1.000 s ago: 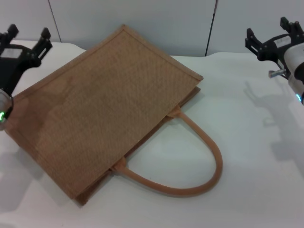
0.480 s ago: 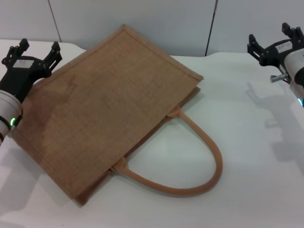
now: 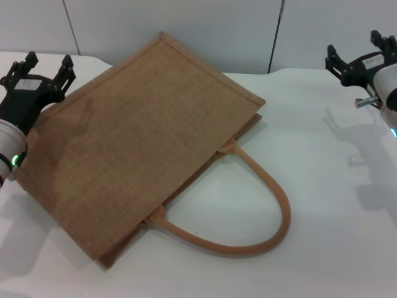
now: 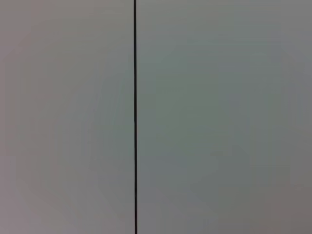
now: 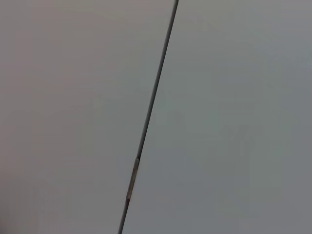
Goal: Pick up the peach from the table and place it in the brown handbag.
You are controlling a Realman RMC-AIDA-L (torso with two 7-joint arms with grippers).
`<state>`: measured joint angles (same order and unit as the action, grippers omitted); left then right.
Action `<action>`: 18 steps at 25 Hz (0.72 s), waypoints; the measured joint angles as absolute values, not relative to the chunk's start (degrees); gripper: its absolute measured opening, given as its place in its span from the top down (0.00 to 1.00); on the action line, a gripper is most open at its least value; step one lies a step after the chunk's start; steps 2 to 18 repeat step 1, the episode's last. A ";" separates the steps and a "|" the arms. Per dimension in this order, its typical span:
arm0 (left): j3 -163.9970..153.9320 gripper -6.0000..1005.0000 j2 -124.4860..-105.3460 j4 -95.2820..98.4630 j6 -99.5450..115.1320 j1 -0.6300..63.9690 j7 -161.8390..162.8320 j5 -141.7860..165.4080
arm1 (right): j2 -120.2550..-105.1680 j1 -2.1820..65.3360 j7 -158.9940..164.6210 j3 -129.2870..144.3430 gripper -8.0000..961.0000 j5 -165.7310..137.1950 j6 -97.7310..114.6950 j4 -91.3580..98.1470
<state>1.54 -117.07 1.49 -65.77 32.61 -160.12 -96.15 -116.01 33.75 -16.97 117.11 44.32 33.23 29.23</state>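
The brown handbag [image 3: 142,143] lies flat on the white table [image 3: 322,205] in the head view, its loop handle [image 3: 276,205] curving toward the front right. The peach is out of view in every frame. My left gripper [image 3: 45,64] hovers open at the far left, beside the bag's left corner, with nothing between its fingers. Near the back right edge my right gripper [image 3: 361,48] is raised and open, also holding nothing. Both wrist views show only a plain grey wall with a dark seam.
A grey panelled wall [image 3: 205,25] runs behind the table. Bare tabletop stretches to the right of the handbag and in front of the handle.
My left gripper moved down a little. The right gripper drifted a little to the right. The handbag has not moved.
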 joint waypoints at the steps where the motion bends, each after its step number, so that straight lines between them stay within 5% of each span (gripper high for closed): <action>1: 1.55 0.15 -117.07 1.49 -65.58 32.61 -160.12 -96.15 | -116.01 33.76 -16.96 117.07 0.07 44.33 33.23 29.19; 18: 1.55 0.15 -117.07 1.49 -65.58 32.61 -160.12 -96.15 | -116.01 33.76 -16.96 117.07 0.07 44.33 33.23 29.19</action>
